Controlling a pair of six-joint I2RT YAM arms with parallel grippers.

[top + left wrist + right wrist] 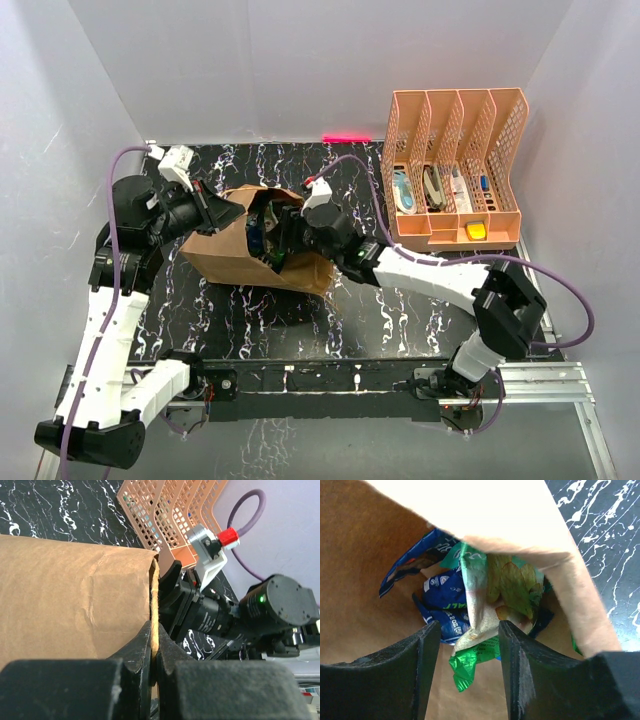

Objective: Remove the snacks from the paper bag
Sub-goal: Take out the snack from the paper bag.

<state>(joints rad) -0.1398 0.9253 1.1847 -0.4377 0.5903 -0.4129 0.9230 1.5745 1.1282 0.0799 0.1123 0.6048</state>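
Black, white-veined table under plain white walls carries the paper bag, which lies on its side with its mouth turned toward my right arm. My left gripper is closed flat on the rim of that mouth. The brown paper edge runs up from between the two pads, and the bag's creased wall stretches away to one side of them.

My right gripper is inside the mouth. Its fingers stand at a middling gap on either side of the crimped end of a green chips packet, and I can see no firm pinch on the foil yet. A blue wrapper lies just past my right gripper's left fingertip, with more blue film deeper in behind it. As far as I can see, every snack is in the bag.

I judge this to be the grasp on the first packet. The next move calls for closing on that crimped end and drawing straight back out through the mouth, while my left fingers hold the rim. The glossy film may slip, and the blue wrapper may drag along.

On writing: the blue wrapper shows green letters like "ALT" and fine print too small to read. The green packet shows pictured chips and pale lettering I cannot make out. No brand is legible.
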